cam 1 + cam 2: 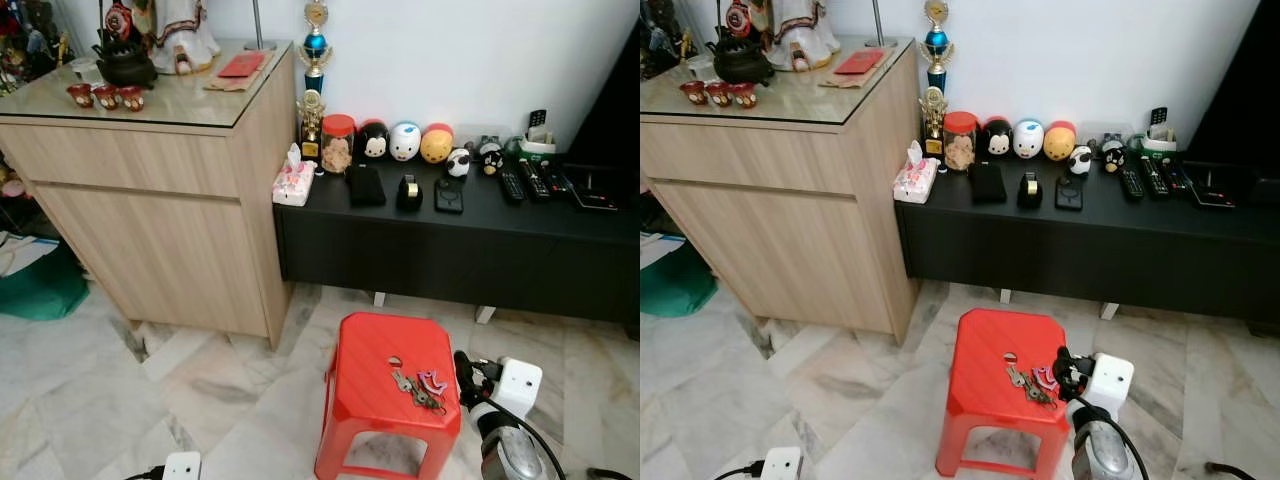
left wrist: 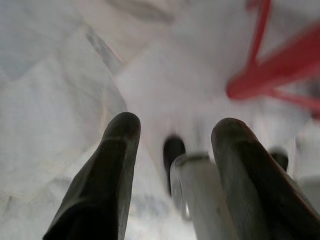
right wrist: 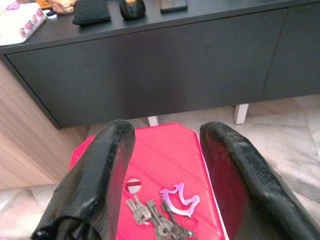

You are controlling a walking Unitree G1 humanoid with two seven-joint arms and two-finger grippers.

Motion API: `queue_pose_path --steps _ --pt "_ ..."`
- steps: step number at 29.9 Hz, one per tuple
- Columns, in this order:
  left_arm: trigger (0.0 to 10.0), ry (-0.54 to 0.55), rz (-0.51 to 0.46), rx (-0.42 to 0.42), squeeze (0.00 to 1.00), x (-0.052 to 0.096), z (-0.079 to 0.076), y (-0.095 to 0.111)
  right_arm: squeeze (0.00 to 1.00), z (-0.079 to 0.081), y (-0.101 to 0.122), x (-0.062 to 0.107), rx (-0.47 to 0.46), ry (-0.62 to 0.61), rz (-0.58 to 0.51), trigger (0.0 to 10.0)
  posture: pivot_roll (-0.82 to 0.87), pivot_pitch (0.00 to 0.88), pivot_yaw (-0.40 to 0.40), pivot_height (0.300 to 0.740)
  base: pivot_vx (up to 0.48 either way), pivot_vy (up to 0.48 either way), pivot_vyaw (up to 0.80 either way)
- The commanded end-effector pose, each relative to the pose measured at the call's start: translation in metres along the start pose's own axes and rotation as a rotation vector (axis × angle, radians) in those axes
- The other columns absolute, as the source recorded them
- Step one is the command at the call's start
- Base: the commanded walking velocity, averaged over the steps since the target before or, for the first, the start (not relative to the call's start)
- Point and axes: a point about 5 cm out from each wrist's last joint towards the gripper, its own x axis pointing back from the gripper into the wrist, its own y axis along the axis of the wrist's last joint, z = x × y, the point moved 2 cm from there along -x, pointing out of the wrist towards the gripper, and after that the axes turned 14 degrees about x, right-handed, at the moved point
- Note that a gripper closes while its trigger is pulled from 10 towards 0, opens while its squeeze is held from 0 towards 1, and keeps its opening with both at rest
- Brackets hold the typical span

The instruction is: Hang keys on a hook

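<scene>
Lying on red stool [image 1: 375,375], keys [image 3: 162,215] below open right pincer [image 3: 167,150].

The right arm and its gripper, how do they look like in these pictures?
The right arm is silver, with a white boxy block at the wrist and black cables looping beside it. The right gripper has two long, glossy black fingers with rounded tips. No markings are visible.
</scene>
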Motion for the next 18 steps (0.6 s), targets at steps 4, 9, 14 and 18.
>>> queue_pose_path --steps 4,9,14,18 --pt "10.0 0.027 -0.14 0.014 0.0 0.003 0.001 0.011 0.0 0.001 -0.002 0.002 0.017 0.014 -0.002 10.0 0.02 0.0 -0.038 0.74 0.0 0.0 0.0" --pt "10.0 -0.051 -0.536 -0.08 0.0 0.007 0.006 0.119 0.0 0.001 -0.002 0.004 0.027 0.02 -0.002 10.0 0.04 0.0 -0.051 0.74 0.0 0.0 0.0" --pt "10.0 -0.131 -0.658 -0.082 0.0 0.019 -0.006 0.131 0.0 -0.003 -0.002 0.004 0.032 0.008 -0.004 10.0 0.03 0.0 -0.056 0.74 0.0 0.0 0.0" --pt "10.0 -0.159 -0.702 -0.071 0.0 0.028 -0.008 0.128 0.0 -0.006 0.001 0.006 0.046 0.008 -0.021 10.0 0.03 0.0 -0.062 0.74 0.0 0.0 0.0"
